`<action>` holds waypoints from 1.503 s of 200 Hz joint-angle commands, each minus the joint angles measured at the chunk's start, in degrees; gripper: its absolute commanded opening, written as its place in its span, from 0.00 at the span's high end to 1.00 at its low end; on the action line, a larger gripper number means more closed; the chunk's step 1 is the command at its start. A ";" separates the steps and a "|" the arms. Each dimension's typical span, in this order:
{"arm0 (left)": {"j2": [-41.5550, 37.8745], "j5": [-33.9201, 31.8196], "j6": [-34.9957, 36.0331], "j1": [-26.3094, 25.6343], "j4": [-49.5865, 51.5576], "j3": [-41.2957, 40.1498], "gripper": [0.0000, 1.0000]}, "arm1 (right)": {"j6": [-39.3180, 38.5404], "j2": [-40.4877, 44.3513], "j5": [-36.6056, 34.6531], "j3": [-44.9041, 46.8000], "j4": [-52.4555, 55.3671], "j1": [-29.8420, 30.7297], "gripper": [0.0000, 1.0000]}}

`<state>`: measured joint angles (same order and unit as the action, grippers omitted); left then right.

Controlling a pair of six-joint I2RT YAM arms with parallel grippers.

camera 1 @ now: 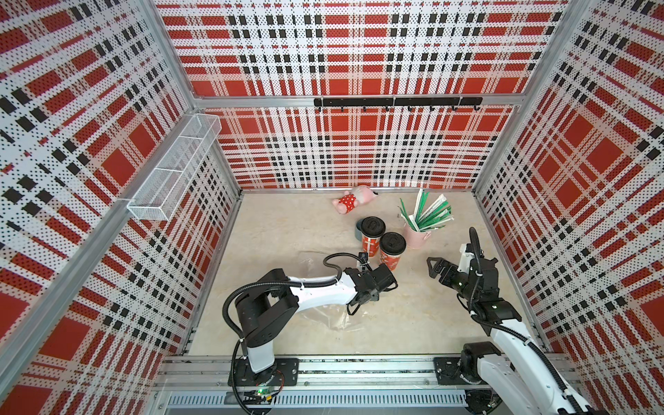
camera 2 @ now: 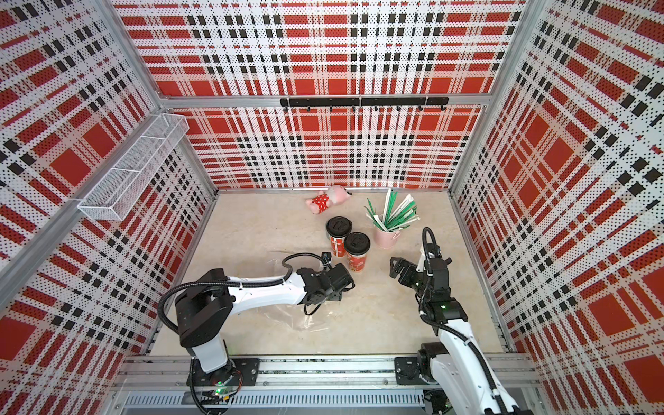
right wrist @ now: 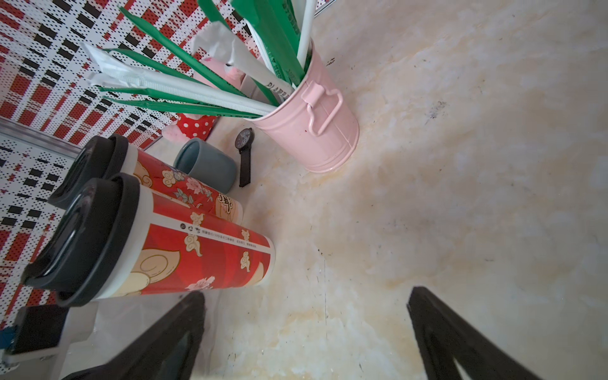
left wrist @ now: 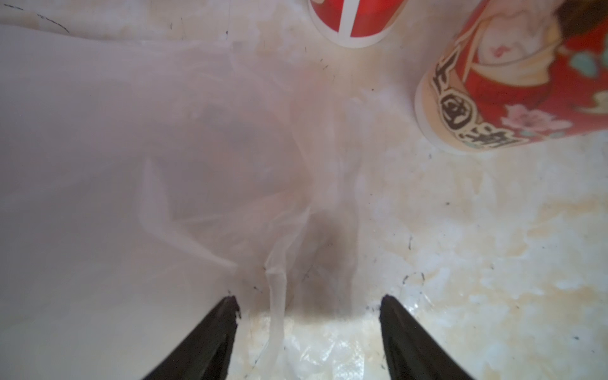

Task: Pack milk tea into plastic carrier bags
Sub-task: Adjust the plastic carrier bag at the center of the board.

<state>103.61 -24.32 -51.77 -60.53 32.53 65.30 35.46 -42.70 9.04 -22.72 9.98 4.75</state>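
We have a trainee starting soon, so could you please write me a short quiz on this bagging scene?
1. True or false: the right gripper is open and holds nothing.
2. The left gripper hangs over which thing? A) the plastic bag B) a plush toy C) a straw
3. What dark thing lies between the grey-blue cup and the pink bucket?
Key: 1 true; 2 A; 3 a wristwatch.
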 commanded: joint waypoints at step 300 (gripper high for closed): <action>-42.55 10.12 3.69 6.99 -10.87 -14.40 1.00 | 15.47 -18.39 -8.10 -9.11 -10.33 47.30 0.05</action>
<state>62.54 -17.65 -47.79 -54.39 24.36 52.36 48.36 -59.40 5.15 -29.32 4.56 50.22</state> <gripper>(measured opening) 0.044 0.972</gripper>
